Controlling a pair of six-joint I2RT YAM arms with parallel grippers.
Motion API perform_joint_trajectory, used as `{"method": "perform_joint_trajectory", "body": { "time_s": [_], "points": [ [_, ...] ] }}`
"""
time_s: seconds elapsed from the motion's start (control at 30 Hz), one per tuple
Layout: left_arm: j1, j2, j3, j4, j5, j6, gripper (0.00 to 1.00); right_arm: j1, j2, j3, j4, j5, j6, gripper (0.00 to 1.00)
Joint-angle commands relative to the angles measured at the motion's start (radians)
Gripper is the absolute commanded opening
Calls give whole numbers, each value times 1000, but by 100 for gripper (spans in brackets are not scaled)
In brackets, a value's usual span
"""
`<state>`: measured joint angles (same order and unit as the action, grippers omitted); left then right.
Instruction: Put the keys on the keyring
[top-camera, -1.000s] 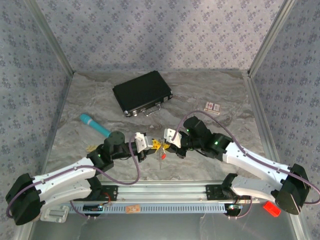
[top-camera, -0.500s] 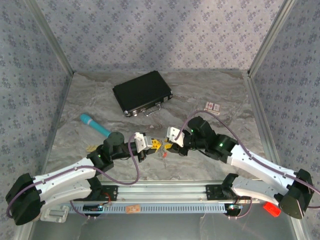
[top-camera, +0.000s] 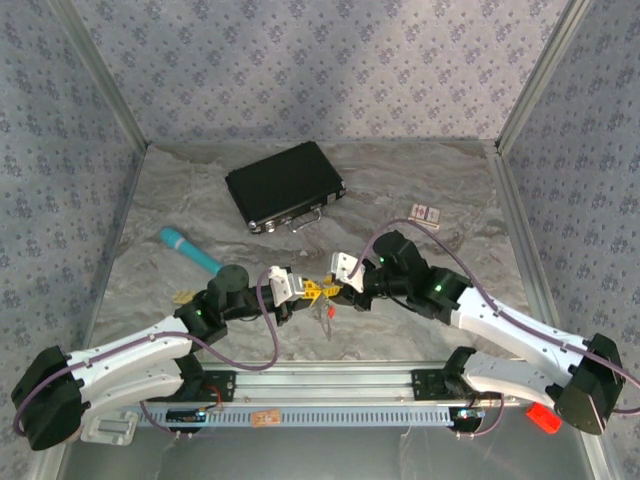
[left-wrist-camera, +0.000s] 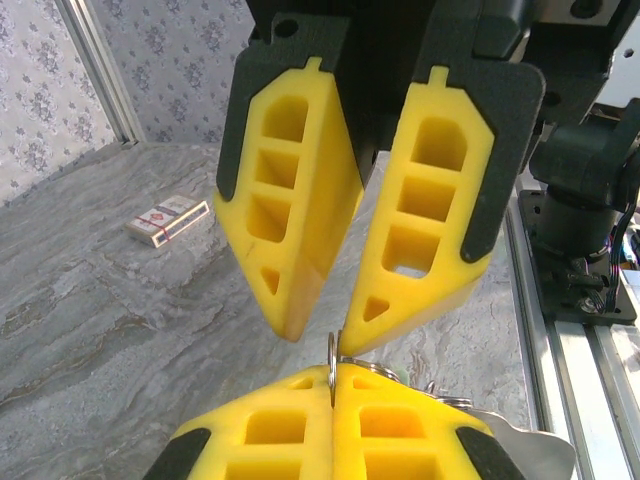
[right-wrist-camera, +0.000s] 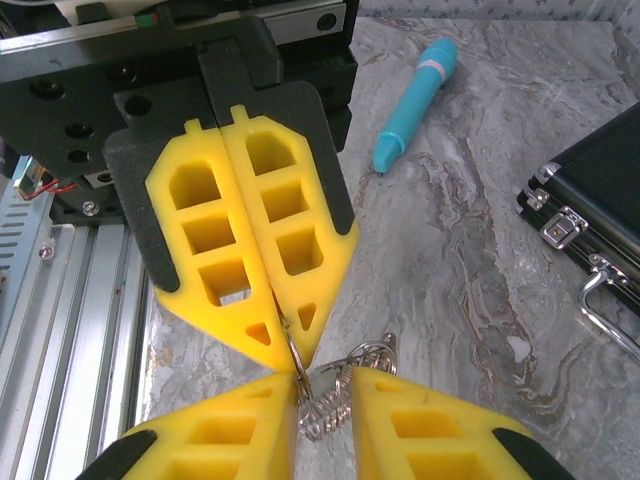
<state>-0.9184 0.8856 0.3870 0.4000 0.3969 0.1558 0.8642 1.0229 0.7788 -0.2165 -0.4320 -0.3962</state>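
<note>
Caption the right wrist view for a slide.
Left claw pinches the keyring; open right claw faces it.

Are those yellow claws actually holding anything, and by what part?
The left gripper pinches the keyring by its thin rim at the fingertips; the right gripper stands open around it.

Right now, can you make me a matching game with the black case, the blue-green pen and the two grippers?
Things:
1. black case
2. teal pen
3. left gripper
4. right gripper

Place or state:
A. jaws apart
B. left side of the table
C. shut on the keyring
D. far middle of the table

Pairs: 1-D, 2-B, 3-C, 4-A
</note>
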Motion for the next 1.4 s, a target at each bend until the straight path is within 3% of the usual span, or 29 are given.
{"method": "perform_joint_trajectory", "body": {
  "time_s": [0.0, 0.13, 0.27, 0.33, 0.43, 0.67, 1.3, 1.37],
  "points": [
    [-6, -4, 0, 66, 33, 1, 0, 5, 16, -1, 28, -19, 18, 20],
    [-7, -3, -2, 75, 37, -3, 0, 8, 29, -3, 35, -17, 16, 15],
    [-7, -5, -3, 82, 28, -10, 0, 9, 38, 7, 21, -19, 7, 0],
    [-7, -6, 4, 52, 2, -13, 0, 9, 37, 17, -2, -9, -3, 0],
    [-7, -10, 39, -70, -45, 18, 19, 10, 37, 42, -61, 19, -34, 0],
    [-8, -11, 94, -285, -92, 123, 26, 26, 75, 136, -230, 82, -121, 0],
    [-8, -1, 107, -236, -40, 113, 23, 87, 170, 253, -324, 140, -202, 0],
    [-8, 4, 108, -233, -37, 111, 18, 93, 175, 257, -328, 141, -204, 0]
  ]
}}
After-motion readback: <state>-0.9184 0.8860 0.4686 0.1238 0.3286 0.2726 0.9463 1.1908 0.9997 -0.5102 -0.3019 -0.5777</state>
